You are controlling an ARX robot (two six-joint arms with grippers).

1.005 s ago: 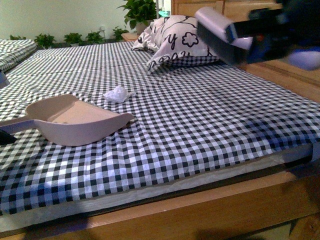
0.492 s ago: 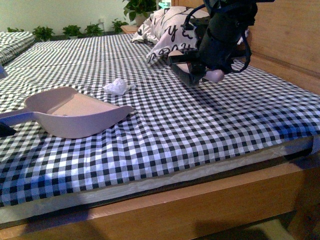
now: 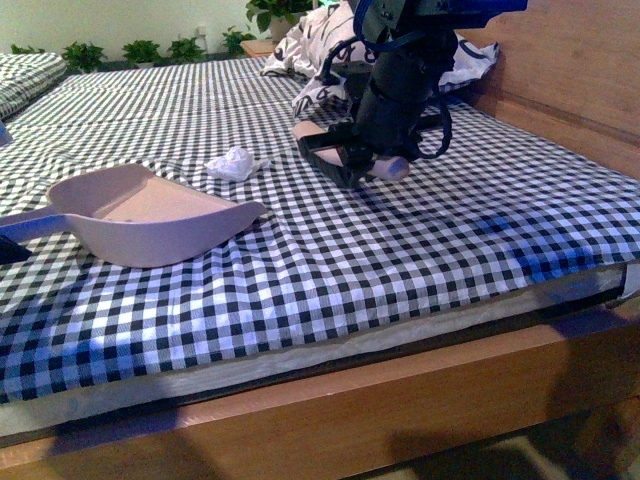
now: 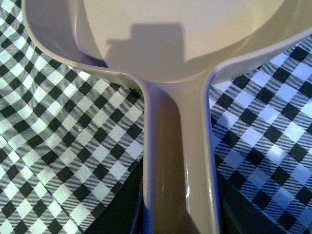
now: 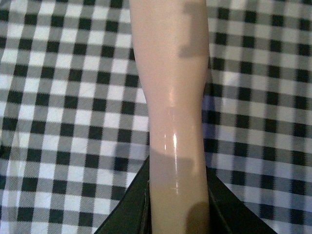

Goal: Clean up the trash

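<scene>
Checked black-and-white bedding [image 3: 420, 250] covers the bed. From the front, the right gripper [image 3: 350, 160] hangs to the right of the trash [image 3: 232, 164], clamped on a pink brush [image 3: 330, 152]; the dustpan [image 3: 150, 215] lies nearer. Left wrist: the left gripper [image 4: 178, 214] grips the dustpan's handle [image 4: 178, 161]. Right wrist: brush handle [image 5: 170, 97] pinched between dark jaws.
</scene>
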